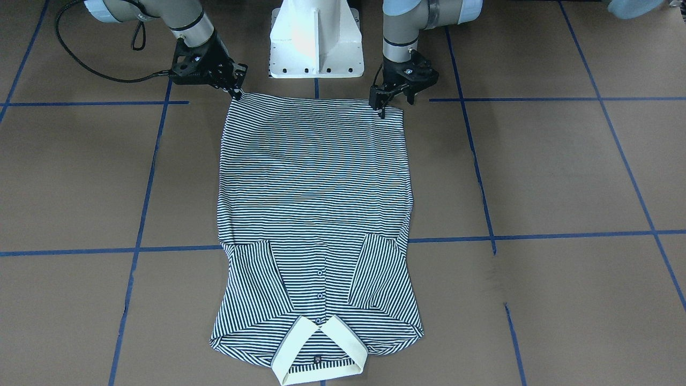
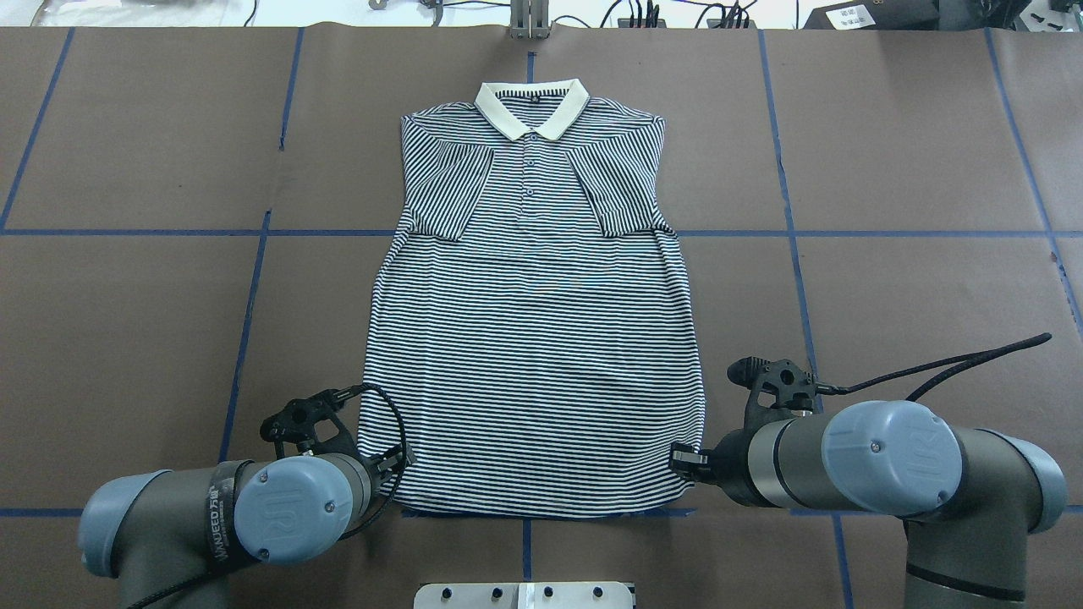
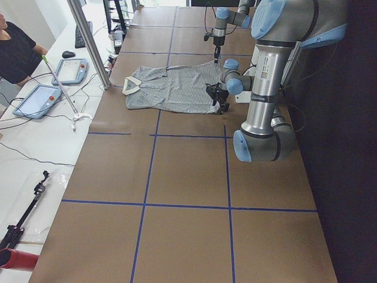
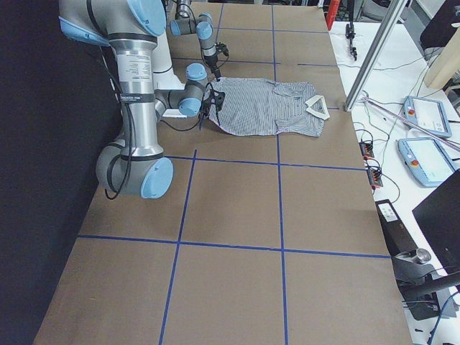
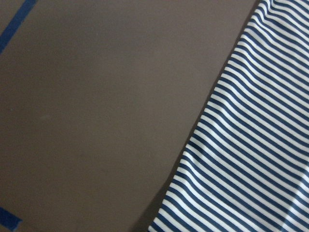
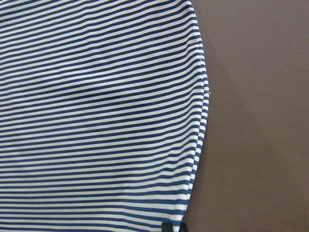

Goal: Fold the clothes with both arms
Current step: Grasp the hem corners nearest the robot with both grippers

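The striped polo shirt (image 1: 316, 187) (image 2: 533, 338) lies flat on the brown table. Its cream collar (image 2: 531, 110) is on the far side from the robot and both sleeves are folded in over the chest. My left gripper (image 1: 381, 107) (image 2: 396, 463) rests at one corner of the hem; its fingers are wide open. At the other hem corner my right gripper (image 1: 236, 92) (image 2: 681, 457) tapers to a point on the fabric. A dark fingertip (image 6: 171, 227) sits on the hem edge in the right wrist view. The hem lies flat except at the corner pinched up in my right gripper.
The white pedestal base (image 1: 316, 43) stands just behind the hem, between the arms. Blue tape lines (image 2: 254, 279) cross the table. A person (image 3: 15, 47), control tablets (image 3: 38, 100) and a metal post (image 3: 88, 41) are beside the table's far long edge.
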### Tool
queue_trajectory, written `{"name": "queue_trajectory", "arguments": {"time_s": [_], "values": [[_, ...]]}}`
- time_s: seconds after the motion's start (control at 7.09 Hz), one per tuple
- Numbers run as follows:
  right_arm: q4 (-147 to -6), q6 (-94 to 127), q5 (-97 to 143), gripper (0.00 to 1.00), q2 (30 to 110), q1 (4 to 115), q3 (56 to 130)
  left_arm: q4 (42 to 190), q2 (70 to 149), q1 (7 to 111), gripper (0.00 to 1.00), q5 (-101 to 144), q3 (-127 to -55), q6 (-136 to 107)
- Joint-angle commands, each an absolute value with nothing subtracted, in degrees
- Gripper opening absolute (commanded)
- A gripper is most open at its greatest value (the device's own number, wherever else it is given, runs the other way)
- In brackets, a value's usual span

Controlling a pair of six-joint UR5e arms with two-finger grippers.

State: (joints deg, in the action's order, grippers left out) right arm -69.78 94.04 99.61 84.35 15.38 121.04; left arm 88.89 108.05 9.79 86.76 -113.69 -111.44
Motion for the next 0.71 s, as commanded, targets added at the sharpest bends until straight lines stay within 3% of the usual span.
{"name": "queue_trajectory", "arguments": {"time_s": [0.0,0.14,0.28,0.56], "values": [[-69.79,94.04,99.67,0.0,84.38,15.38,121.03,88.07,108.19,9.58,0.44,86.75,-113.73,-111.97],[-69.79,94.04,99.58,0.0,84.38,15.38,121.03,88.07,108.19,9.67,0.18,86.75,-113.73,-111.89],[-69.79,94.04,99.58,0.0,84.46,15.38,120.94,88.07,108.28,9.67,0.03,86.75,-113.73,-111.97],[-69.79,94.04,99.58,0.0,84.55,15.38,120.94,87.98,108.28,9.67,0.0,86.84,-114.34,-111.8]]}}
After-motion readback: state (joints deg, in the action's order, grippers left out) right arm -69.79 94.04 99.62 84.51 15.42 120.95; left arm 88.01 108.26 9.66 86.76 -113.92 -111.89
